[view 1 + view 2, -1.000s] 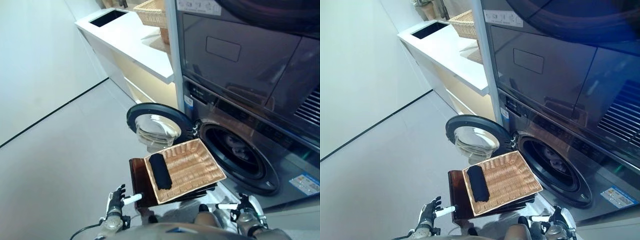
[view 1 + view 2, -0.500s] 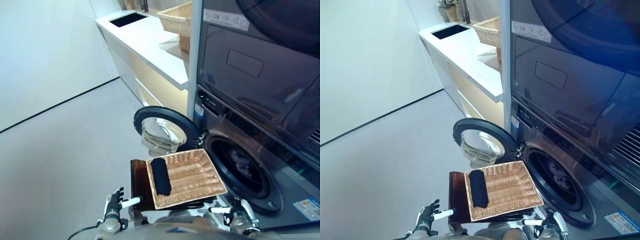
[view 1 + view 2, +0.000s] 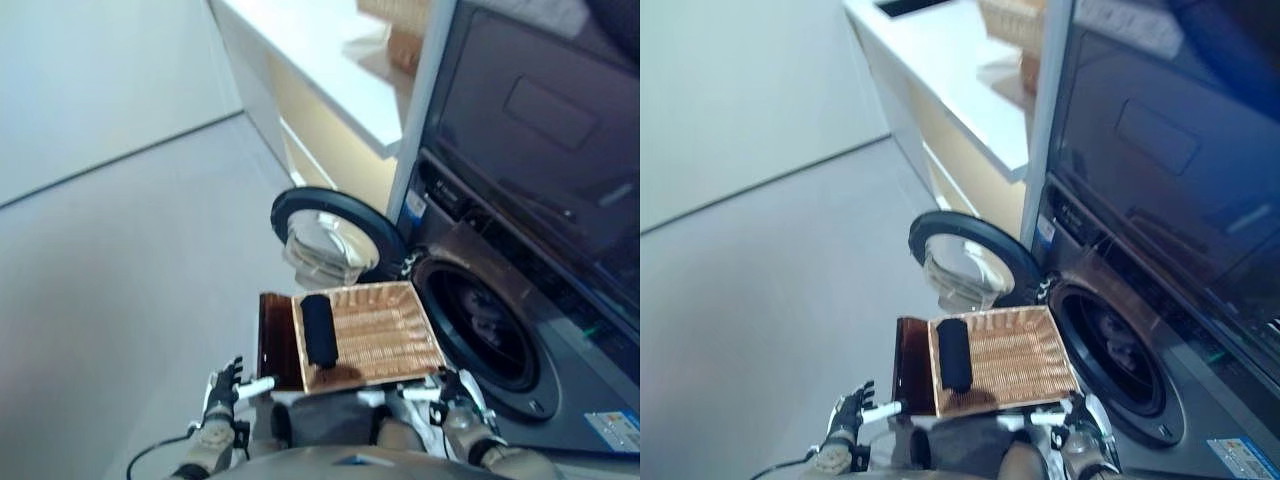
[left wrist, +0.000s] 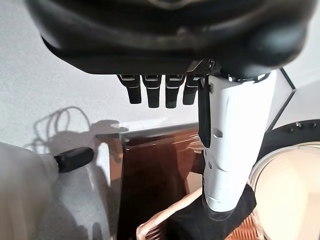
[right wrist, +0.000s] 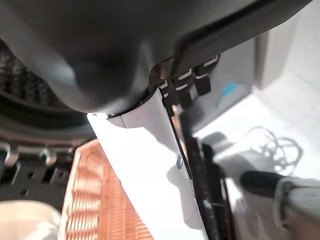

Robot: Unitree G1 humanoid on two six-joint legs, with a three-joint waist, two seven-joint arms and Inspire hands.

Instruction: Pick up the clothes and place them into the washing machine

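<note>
Left hand (image 3: 222,388) and right hand (image 3: 452,392) hang low, fingers relaxed, empty, flanking a brown stool (image 3: 275,340). Wicker tray (image 3: 385,330) sits on it, rolled black garment (image 3: 319,329) at its left end. Beyond: washing machine (image 3: 480,335), door (image 3: 335,235) swung open.

Rolled black cloth (image 3: 320,330) lies at the left end of the flat woven wicker tray (image 3: 385,335), just near of the round open washer door (image 3: 335,240); dark drum opening (image 3: 487,325) sits right.
</note>
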